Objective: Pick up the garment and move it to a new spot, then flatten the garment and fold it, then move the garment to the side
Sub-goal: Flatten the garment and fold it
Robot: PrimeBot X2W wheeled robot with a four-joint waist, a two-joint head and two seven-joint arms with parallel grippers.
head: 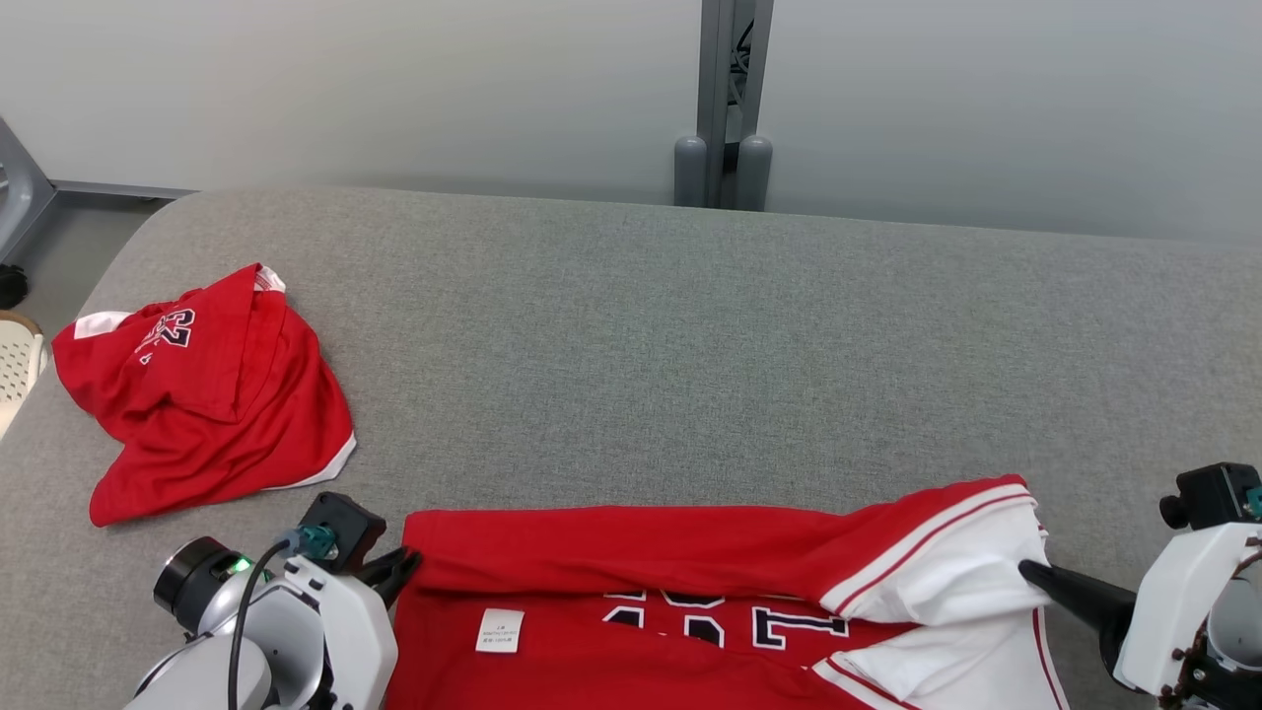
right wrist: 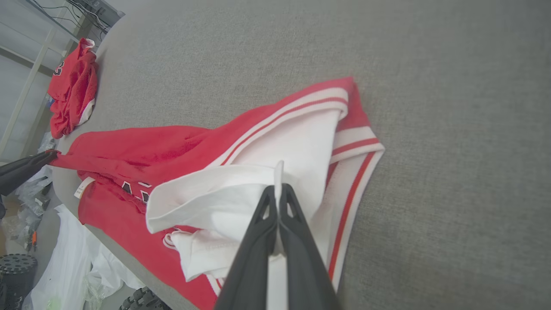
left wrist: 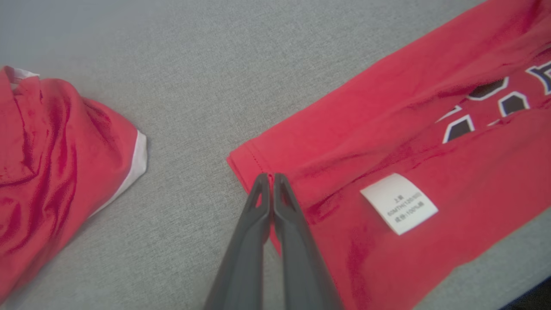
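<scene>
Far left on the grey padded table [head: 690, 325] lies a crumpled red cloth [head: 202, 394]. Your left gripper [left wrist: 270, 177] is closed on the corner of the red-and-white numbered jersey [head: 641, 547] at the near edge; your right gripper [right wrist: 279, 189] pinches its white fabric.

Open wide across the grey padded surface [head: 690, 325] from 10 through 3 o'clock, bare all the way to the far edge. Blocked at 9 o'clock by a crumpled red shirt [head: 197, 394], heaped near the rim. Taken up at 6 o'clock by the red jersey [head: 631, 552], its far fold raised in a low ridge. Hemmed at 7 o'clock by the left gripper [head: 399, 569] and at 4 o'clock by the right gripper [head: 1030, 570], each pinched closed on one end of that jersey. Narrow but passable at 8 o'clock, along a bare strip between shirt and jersey. Closed off at 12 o'clock, beyond the surface, by a pale wall [head: 394, 89] and a grey post [head: 725, 99].
</scene>
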